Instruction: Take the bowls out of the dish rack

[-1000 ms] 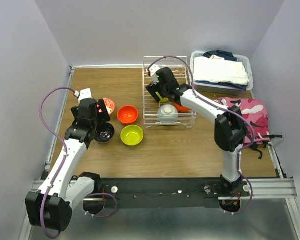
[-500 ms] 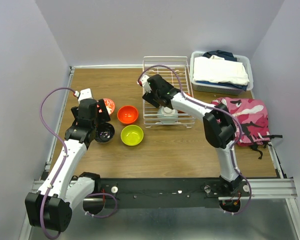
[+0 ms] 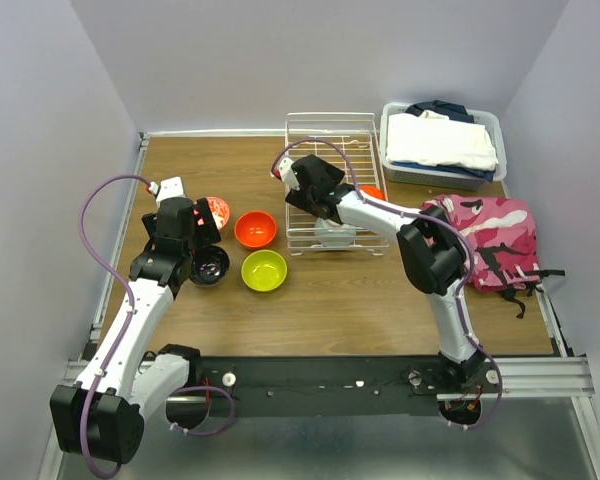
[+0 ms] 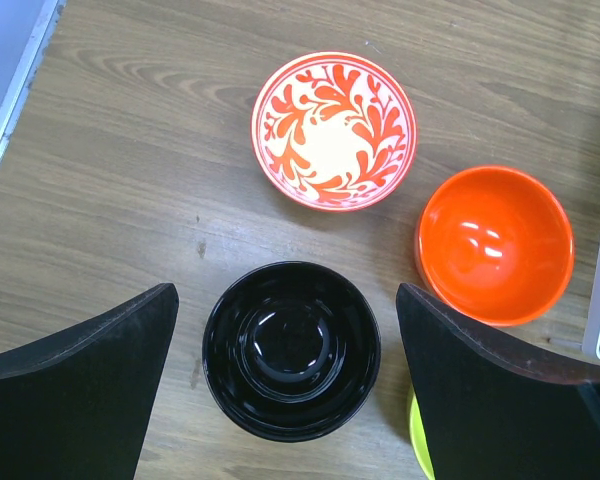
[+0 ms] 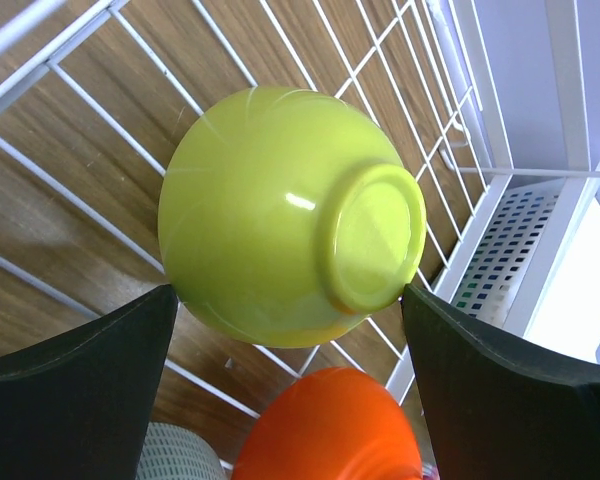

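The white wire dish rack (image 3: 335,135) stands at the back middle. In the right wrist view a lime-green bowl (image 5: 280,215) lies tipped, foot up, on the rack wires (image 5: 70,130), with an orange bowl (image 5: 330,425) beside it. My right gripper (image 5: 288,290) is open, its jaws either side of the lime bowl; it sits over the rack (image 3: 315,190). A pale blue bowl (image 3: 335,232) rests at the rack's front. My left gripper (image 4: 285,290) is open above the dark-inside bowl (image 4: 291,350), not touching. The white-and-red bowl (image 4: 334,130), an orange bowl (image 4: 494,243) and a lime bowl (image 3: 264,270) sit on the table.
A grey bin of folded clothes (image 3: 440,145) stands right of the rack. A pink camouflage bag (image 3: 485,235) lies at the right edge. The four unloaded bowls cluster left of the rack.
My right gripper has moved down and turned inside the rack, uncovering the orange bowl there. The left arm has not moved.
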